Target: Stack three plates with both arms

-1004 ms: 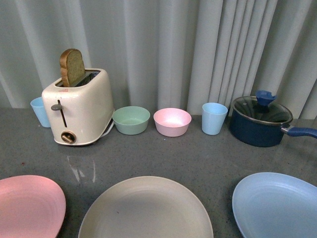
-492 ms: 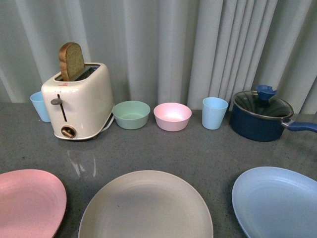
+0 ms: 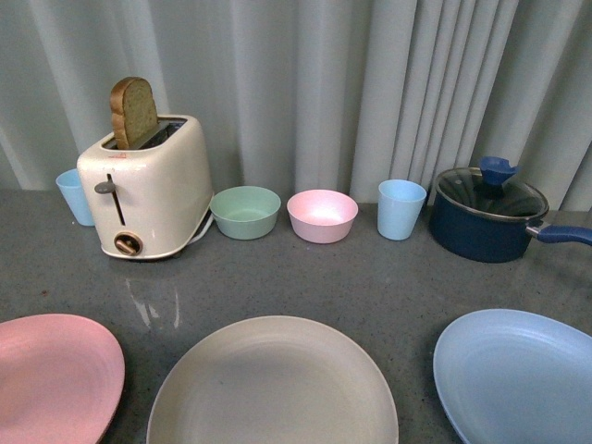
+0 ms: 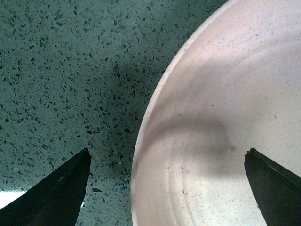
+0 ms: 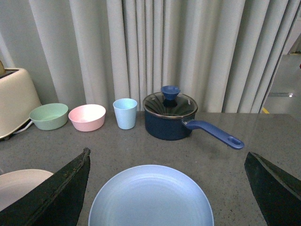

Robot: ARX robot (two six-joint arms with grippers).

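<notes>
Looking across the grey speckled countertop (image 3: 305, 277), we find three plates lying apart in a row, none stacked. The beige plate (image 3: 273, 384) sits in the middle, between our two grippers, though the front view shows neither arm. Only the wrist views do. The left gripper (image 4: 167, 150) is spread wide and holds nothing. It hangs over the edge of the pink plate (image 4: 225, 117), one finger above bare counter and the other above the plate. The right gripper (image 5: 167, 151) is equally wide and empty, with the light blue plate (image 5: 150, 197) lying just ahead of it, between its fingers.

Further beyond the left gripper stands the cream toaster (image 3: 153, 194) with a bread slice (image 3: 132, 111) sticking up; the right wrist view catches only its side. Beyond the right gripper sits the dark blue saucepan (image 5: 169, 120), its whole handle seen only there. Between them stand the green bowl (image 3: 245, 211), pink bowl (image 3: 322, 215) and blue cup (image 3: 400, 208). A second cup (image 3: 74, 196), behind the toaster, shows in the front view alone.
</notes>
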